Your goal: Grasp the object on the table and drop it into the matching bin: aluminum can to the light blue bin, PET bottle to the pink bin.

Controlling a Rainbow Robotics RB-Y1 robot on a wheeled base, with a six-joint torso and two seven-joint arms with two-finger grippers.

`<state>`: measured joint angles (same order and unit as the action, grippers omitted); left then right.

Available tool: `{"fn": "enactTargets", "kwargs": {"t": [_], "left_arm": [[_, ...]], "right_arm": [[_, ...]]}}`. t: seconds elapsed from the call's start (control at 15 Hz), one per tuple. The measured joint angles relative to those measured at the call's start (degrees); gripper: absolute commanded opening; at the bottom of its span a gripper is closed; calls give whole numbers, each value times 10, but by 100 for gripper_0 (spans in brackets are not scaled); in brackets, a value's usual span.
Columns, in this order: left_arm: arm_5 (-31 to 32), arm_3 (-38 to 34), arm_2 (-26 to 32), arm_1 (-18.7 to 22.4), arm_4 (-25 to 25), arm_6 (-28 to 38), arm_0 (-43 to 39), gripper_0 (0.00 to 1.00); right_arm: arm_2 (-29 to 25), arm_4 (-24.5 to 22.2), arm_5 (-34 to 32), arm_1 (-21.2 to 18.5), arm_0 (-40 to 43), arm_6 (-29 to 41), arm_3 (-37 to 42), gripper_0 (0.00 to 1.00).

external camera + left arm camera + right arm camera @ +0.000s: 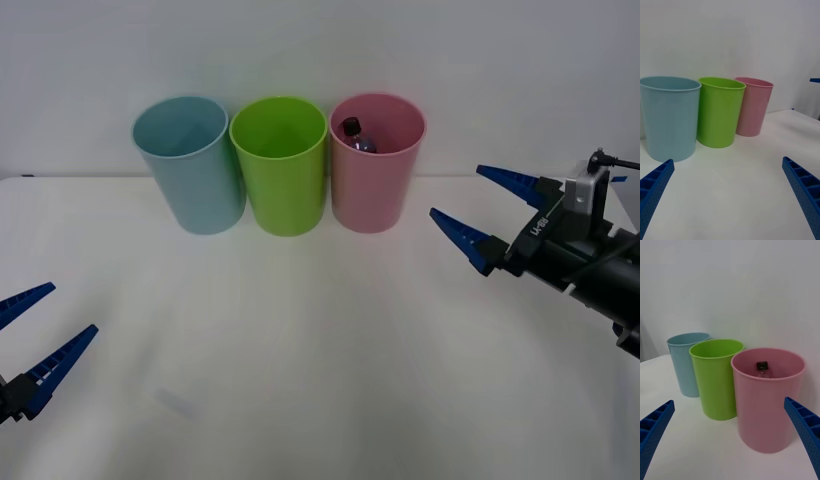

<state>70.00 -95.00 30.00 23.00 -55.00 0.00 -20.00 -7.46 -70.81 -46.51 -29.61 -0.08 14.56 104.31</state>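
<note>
The PET bottle [356,137] sits inside the pink bin [375,190], leaning with its dark cap uppermost and tilted toward the green bin [283,180]; its long axis runs steeply up, and the bin wall hides its lower part. The light blue bin [195,175] stands at the row's left end on the desk [320,350]. The right hand [478,212] hovers open beside the pink bin, holding nothing. The left hand [38,335] waits open at the near left edge, partly cut off.

We see soft, even, bright light from above; the table [320,380] shows no glare; faint shadows pool at the bin bases toward the tabletop's far edge; focus looks sharp throughout.
</note>
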Motion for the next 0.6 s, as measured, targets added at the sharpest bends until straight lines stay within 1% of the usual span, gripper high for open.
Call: {"fn": "enactTargets", "kwargs": {"t": [0.27, 0.6], "left_arm": [[0, 0, 0, 0, 0, 0, 0, 100], [0, 0, 0, 0, 0, 0, 0, 100]], "right_arm": [[-19, 23, -33, -1, 62, -24, 23, 100], [-35, 56, -52, -1, 136, -113, 34, 100]]}}
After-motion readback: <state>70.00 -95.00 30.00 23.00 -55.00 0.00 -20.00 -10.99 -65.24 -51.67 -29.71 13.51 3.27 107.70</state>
